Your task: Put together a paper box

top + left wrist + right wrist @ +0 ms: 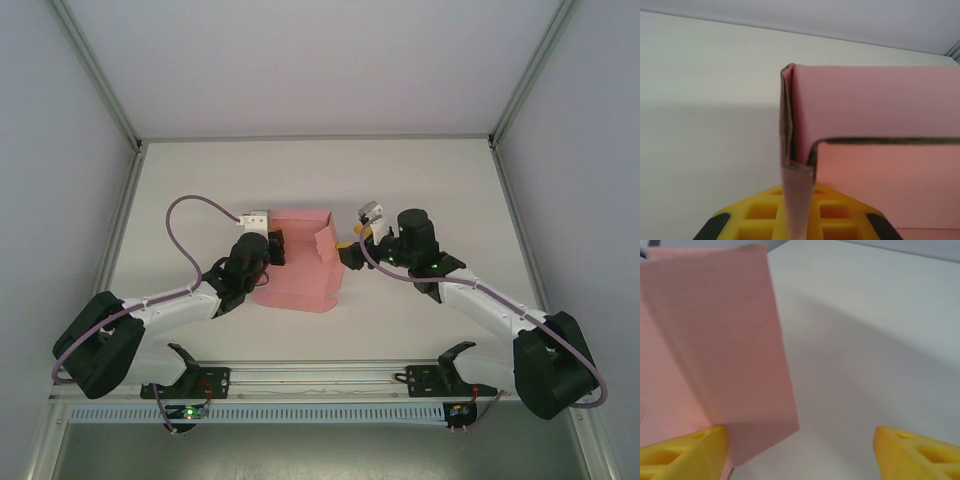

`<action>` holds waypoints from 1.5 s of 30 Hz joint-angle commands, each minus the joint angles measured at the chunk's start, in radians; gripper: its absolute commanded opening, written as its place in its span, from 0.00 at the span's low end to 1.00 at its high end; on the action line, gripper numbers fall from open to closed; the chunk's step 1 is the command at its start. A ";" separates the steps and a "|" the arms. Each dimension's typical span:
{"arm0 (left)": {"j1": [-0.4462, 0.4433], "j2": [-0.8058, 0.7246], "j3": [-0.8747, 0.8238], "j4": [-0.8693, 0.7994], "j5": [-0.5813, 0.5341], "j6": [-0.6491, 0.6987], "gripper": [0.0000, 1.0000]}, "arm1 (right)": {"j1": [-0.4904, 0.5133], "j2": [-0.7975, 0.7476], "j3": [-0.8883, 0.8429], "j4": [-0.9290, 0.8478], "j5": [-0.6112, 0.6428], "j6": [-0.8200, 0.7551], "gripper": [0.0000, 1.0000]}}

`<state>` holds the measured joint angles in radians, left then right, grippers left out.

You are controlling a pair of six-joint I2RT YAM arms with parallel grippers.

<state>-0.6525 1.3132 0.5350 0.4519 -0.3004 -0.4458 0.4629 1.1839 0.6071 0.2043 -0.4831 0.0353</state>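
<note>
Paper box (300,262), pink and partly folded, at the middle of the white counter (200,180), between the two arms; left pincer (272,247) at its left wall, closed on the doubled upright edge of card, which stands between the yellow fingers (760,217); right pincer (350,252) at the box's right side, jaws apart, a raised pink flap (725,340) against one finger and screening the box behind it, the other finger over bare counter; metal rail (320,375) along the near edge; grey walls (60,150) on each side.
</note>
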 commanded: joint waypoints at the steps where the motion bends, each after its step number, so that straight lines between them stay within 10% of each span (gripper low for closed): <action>1: 0.004 0.014 0.028 -0.022 -0.028 -0.004 0.00 | 0.012 -0.017 0.020 -0.014 -0.069 -0.028 0.68; 14: 0.004 0.034 0.034 -0.006 0.051 0.006 0.00 | 0.023 0.086 0.109 -0.010 -0.115 -0.035 0.63; 32: 0.003 0.041 0.074 -0.074 0.011 -0.032 0.00 | 0.253 0.203 0.225 -0.042 0.662 -0.035 0.42; 45: 0.002 0.047 0.090 -0.136 -0.080 -0.070 0.00 | 0.259 0.137 0.199 -0.109 0.504 -0.071 0.72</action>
<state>-0.6533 1.3537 0.6010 0.3458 -0.3126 -0.4877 0.7238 1.3689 0.8074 0.1226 0.0856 -0.0101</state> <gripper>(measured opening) 0.093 0.713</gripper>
